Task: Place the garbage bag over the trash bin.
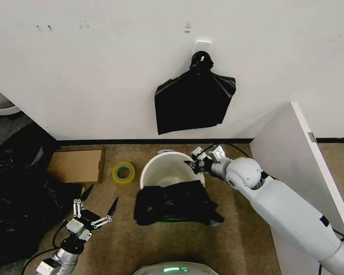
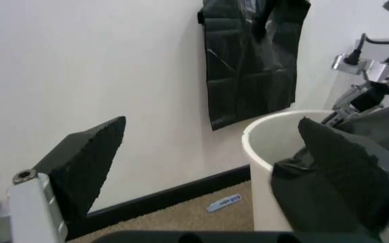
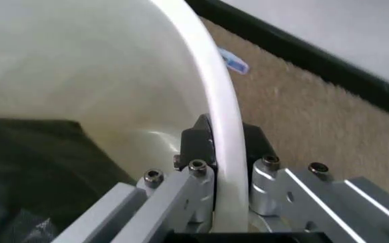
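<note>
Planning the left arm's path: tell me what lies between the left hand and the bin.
Bare carpet in the head view: the open left hand sits apart from the bin; the tape roll lies farther back.

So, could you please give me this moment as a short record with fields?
trash bin: white bucket on the carpet near the wall
garbage bag: black, draped over the bin's near rim, far rim bare
right hand: clamped on the bin's far rim, one finger inside
left hand: open, low on the robot's left, apart from the bin
nearby: yellow tape roll, cardboard
</note>
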`<state>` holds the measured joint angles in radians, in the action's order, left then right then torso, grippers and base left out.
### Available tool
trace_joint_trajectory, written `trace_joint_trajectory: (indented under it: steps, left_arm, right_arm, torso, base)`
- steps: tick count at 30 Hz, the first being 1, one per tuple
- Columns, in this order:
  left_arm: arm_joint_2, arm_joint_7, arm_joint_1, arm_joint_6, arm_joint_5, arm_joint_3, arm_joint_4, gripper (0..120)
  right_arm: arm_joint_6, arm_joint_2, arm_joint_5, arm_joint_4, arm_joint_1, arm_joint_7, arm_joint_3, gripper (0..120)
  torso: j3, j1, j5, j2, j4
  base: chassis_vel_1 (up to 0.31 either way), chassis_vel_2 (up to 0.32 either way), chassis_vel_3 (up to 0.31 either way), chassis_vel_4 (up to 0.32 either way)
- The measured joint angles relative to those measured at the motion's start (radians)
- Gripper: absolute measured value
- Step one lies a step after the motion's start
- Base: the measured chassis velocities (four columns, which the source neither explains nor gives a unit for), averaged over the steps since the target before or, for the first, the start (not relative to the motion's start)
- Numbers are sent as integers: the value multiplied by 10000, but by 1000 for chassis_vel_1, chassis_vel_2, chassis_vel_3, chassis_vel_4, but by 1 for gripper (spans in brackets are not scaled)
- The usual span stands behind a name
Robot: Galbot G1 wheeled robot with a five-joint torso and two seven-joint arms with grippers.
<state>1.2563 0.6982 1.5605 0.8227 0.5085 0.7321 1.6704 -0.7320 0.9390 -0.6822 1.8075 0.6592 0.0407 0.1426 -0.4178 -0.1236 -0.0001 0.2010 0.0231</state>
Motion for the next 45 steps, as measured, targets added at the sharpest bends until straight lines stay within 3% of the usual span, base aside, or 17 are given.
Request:
trace_joint_trajectory:
  steps: [4,6,7,8,10,12,15,19,23,31,38,45]
  left_arm:
    - [-19,-15,-1,-1,10,8,12,100]
    - [-26,-24,-1,0,20,11,27,100]
    - [-37,-52,-2,-1,36,23,41,100]
    - [-37,-52,-2,-1,36,23,41,100]
    - [-48,-81,-9,-1,60,49,47,100]
    - [-48,-87,-13,-2,72,57,53,100]
    - [-5,-86,-17,-2,76,27,66,100]
    - [52,-80,-17,-2,68,-58,102,100]
    - [123,-77,18,-2,52,-155,319,100]
    - [69,-78,151,-2,114,7,584,100]
    - [51,-52,186,-1,225,84,642,100]
    - [26,-42,131,-1,244,56,587,100]
  right_arm:
    - [-13,-84,-1095,387,237,1427,5,2]
    - [-14,-107,-2457,886,484,3247,-21,2]
    - [-9,-70,-3719,1419,826,4816,-170,1]
    - [-9,-70,-3719,1419,826,4816,-170,1]
    - [345,70,-5367,2295,1645,7105,-548,1]
    - [980,187,-6216,3256,2889,8590,-1137,1]
    - [2204,585,-5968,4351,4675,9436,-1992,1]
    - [3086,1173,-5225,4434,5550,9571,-2443,1]
    - [4683,2398,-3961,4144,6486,9765,-2750,1]
    - [6139,3631,-2482,3512,7247,9228,-2538,1]
    - [7055,4147,-926,2707,7488,8136,-2370,1]
    - [7412,4404,245,2224,7528,7901,-2141,1]
  torso:
    - [0,0,2,0,-2]
    - [0,0,0,0,-1]
    - [0,0,0,0,-3]
    - [0,0,0,0,-3]
    - [0,0,0,0,-2]
    - [0,0,1,0,1]
    - [1,1,-1,2,1]
    - [0,1,-1,2,0]
    - [0,1,0,2,0]
    - [0,0,-1,2,-1]
    - [-1,0,-1,2,0]
    - [0,0,-1,2,0]
  base:
    - [0,0,0,0]
    - [0,0,0,0]
    - [0,0,0,0]
    - [0,0,0,0]
    - [0,0,0,0]
    - [0,0,0,0]
    - [0,0,0,0]
    - [0,0,0,0]
    - [0,0,0,0]
    - [0,0,0,0]
    - [0,0,0,0]
    - [0,0,0,0]
